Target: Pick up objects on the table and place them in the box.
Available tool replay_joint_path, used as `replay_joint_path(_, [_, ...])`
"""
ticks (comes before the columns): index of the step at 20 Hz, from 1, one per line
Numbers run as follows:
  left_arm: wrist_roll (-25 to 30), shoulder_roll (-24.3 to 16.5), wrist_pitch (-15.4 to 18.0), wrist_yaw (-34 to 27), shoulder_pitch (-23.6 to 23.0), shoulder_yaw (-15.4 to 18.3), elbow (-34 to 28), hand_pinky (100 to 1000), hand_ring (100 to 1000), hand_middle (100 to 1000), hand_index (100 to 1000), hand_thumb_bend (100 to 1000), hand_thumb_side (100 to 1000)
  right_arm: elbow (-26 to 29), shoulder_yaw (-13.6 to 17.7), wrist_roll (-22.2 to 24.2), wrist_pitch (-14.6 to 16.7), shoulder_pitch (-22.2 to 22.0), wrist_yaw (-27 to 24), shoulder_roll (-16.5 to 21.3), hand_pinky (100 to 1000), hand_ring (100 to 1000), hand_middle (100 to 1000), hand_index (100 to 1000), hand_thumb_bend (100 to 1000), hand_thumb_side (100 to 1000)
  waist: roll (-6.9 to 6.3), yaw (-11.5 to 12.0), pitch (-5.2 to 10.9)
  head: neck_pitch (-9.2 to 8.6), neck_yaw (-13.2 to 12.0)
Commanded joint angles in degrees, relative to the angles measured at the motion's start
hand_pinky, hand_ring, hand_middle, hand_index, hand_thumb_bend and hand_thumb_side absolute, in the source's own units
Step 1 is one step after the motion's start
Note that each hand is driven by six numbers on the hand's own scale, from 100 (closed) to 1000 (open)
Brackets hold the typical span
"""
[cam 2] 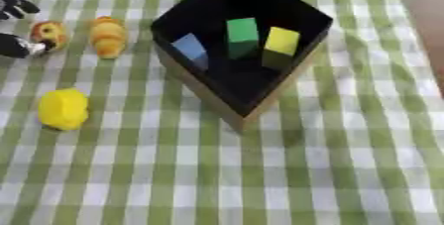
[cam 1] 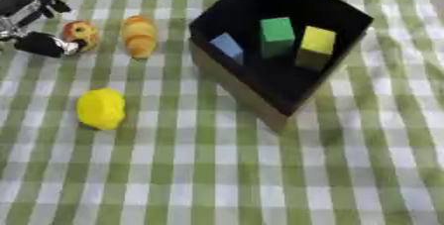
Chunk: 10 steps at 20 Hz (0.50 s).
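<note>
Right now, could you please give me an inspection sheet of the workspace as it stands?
Surface: table under a green and white checked cloth.
Job's things: black-lined box with a blue block, a green block and a yellow block inside; outside, left of the box, a red and yellow round piece, an orange ridged piece and a yellow lump.
Clutter: nothing seen.
Hands: left hand at the far left edge, against the red and yellow round piece, grip unclear; right hand not in view.
Cables: nothing seen.
Surroundings: nothing seen.
</note>
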<state>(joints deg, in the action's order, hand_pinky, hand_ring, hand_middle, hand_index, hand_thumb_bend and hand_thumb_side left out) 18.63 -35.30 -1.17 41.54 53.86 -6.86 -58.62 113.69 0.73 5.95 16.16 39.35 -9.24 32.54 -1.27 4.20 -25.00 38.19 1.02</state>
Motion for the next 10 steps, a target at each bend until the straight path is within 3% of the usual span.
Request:
replay_joint_path(1, [-0.5,-0.8,0.2,1.6,1.3,0.2,0.6,812,752,717,777,370,294,0.9,0.7,0.1,0.0,0.8,0.3,1.2,866,845,648,855,100,541,-0.03,-0.2,1.19,-0.8,-0.3])
replay_joint_path(5, [0.6,-0.1,1.5,2.0,1.4,-0.2,1.3,791,705,652,728,304,254,0.9,0.7,0.0,-0.1,0.8,0.3,1.1,867,846,648,855,100,542,0.04,-0.3,1.1,-0.72,-0.4])
replay_joint_path(8, [1.3,0.2,2.1,1.6,1.5,-0.4,1.3,759,640,590,676,225,178,0.9,0.8,-0.1,-0.1,0.7,0.3,1.1,867,846,647,855,100,542,0.07,-0.4,1.11,-0.6,-0.4])
replay_joint_path(10, [1.9,0.3,2.3,1.7,1.5,-0.6,1.5,751,642,581,667,209,136,0.9,0.8,-0.2,-0.2,0.6,0.2,1.1,867,846,647,855,100,543,0.07,-0.4,1.15,-0.57,-0.5])
